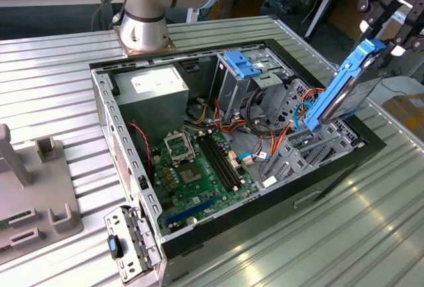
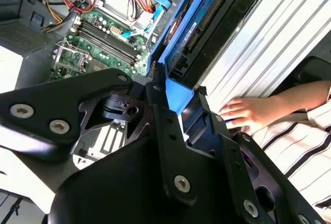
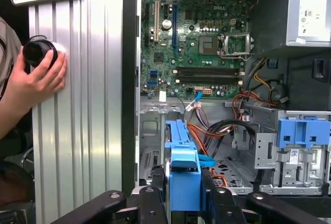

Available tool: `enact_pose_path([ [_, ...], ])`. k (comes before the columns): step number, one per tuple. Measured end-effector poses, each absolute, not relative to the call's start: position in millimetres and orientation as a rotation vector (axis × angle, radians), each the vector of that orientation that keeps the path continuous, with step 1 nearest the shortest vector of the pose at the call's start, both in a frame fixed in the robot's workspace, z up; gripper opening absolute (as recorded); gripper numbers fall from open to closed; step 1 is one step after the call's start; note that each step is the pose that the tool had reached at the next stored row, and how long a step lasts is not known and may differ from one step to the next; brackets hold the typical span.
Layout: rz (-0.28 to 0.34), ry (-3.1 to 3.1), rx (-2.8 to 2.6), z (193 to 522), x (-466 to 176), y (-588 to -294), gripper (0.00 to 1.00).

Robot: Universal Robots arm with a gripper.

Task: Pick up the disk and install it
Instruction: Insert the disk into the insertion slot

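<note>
The disk, a dark-grey drive in a bright blue carrier, hangs tilted above the open computer case's drive cage at the exterior view's right. My gripper is shut on the disk's upper end, coming down from the top right. In the second wrist view the black fingers clamp the blue carrier of the disk. In the first wrist view the disk shows edge-on between the gripper fingers, over the cage.
The open case holds a motherboard, a power supply, cables and a ribbed blue flap. The arm's base stands behind it. A person's hand rests on the ribbed table beside the case. A grey fixture sits at the exterior view's left.
</note>
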State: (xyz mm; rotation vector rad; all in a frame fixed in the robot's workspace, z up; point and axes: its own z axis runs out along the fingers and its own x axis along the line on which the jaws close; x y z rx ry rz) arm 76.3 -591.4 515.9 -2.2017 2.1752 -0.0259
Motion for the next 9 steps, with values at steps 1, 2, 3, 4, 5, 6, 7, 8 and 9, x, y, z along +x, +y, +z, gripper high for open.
enact_pose_path([
  [1,-0.021,2.173,-2.199,516,76,-592,0.36],
  [2,-0.017,2.171,-2.197,515,76,-592,0.36],
  [3,-0.017,2.171,-2.197,513,76,-592,0.36],
  [4,-0.017,2.171,-2.197,509,76,-593,0.36],
  [5,-0.016,2.171,-2.197,508,76,-593,0.36],
  [6,-0.017,2.171,-2.197,506,76,-593,0.36],
  [7,-0.017,2.171,-2.197,501,76,-595,0.36],
  [8,-0.017,2.171,-2.197,497,76,-595,0.36],
  [9,-0.017,2.171,-2.197,497,76,-595,0.36],
])
